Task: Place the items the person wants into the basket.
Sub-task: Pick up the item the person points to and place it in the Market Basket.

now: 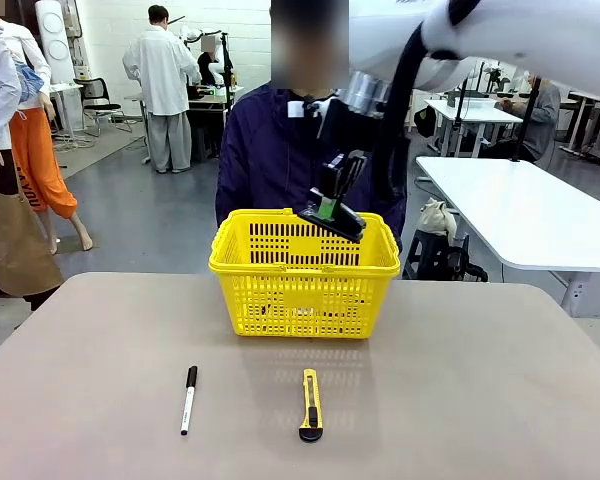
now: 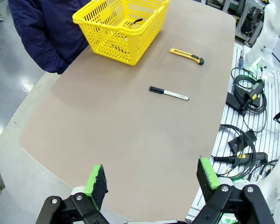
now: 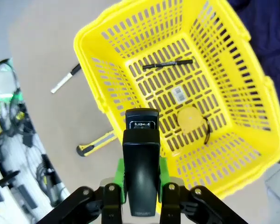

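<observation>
My right gripper (image 1: pixel 332 203) hangs over the yellow basket (image 1: pixel 305 300), shut on a black stapler (image 1: pixel 335 215) held tilted just above the rim. In the right wrist view the stapler (image 3: pixel 141 149) sits between the green pads, above the near wall of the basket (image 3: pixel 113 86). On the basket floor lie a slim black pen (image 3: pixel 168 64) and a round yellow tape measure (image 3: pixel 190 119). The person (image 1: pixel 270 150) stands right behind the basket. My left gripper (image 2: pixel 151 176) is open with nothing in it, high above the table's near left corner.
A white marker with a black cap (image 1: pixel 188 398) and a yellow-and-black utility knife (image 1: pixel 311 403) lie on the table in front of the basket. Cables and gear (image 2: pixel 247 98) crowd the ribbed metal platform beside the table. A white table (image 1: pixel 520 210) stands at the back right.
</observation>
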`<state>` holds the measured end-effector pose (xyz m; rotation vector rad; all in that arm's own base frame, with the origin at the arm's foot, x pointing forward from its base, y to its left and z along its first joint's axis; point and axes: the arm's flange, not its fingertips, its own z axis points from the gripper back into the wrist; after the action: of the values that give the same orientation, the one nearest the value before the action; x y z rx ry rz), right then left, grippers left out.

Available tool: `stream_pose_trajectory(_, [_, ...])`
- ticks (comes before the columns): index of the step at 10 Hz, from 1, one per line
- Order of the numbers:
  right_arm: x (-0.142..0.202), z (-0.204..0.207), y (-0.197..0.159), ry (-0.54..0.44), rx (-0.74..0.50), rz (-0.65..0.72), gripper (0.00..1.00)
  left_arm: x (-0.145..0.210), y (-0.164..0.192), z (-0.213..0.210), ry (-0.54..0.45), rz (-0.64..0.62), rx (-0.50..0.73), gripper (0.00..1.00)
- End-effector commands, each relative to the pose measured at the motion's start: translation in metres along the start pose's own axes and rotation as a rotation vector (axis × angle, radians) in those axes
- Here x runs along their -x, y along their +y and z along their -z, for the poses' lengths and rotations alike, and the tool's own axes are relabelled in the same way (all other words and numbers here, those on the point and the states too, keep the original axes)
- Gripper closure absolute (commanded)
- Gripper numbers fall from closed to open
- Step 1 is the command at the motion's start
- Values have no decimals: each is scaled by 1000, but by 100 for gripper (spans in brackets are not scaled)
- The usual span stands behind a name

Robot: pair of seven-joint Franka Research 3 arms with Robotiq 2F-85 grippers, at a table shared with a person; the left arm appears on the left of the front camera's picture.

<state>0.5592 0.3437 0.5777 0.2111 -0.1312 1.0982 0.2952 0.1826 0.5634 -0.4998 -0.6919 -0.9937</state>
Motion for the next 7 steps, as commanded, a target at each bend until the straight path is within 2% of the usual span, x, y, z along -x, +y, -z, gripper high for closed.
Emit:
stream_pose_trajectory(1, [-46,-6,-16,69,3,-4,68,2,1,-1,-22,23,1,0])
stream_pose_trajectory(4, [-79,21,-32,118,39,-45,68,2,1,-1,-22,23,1,0])
stream_pose_trajectory(7, [-89,58,-36,117,100,-151,68,2,1,-1,-22,23,1,0])
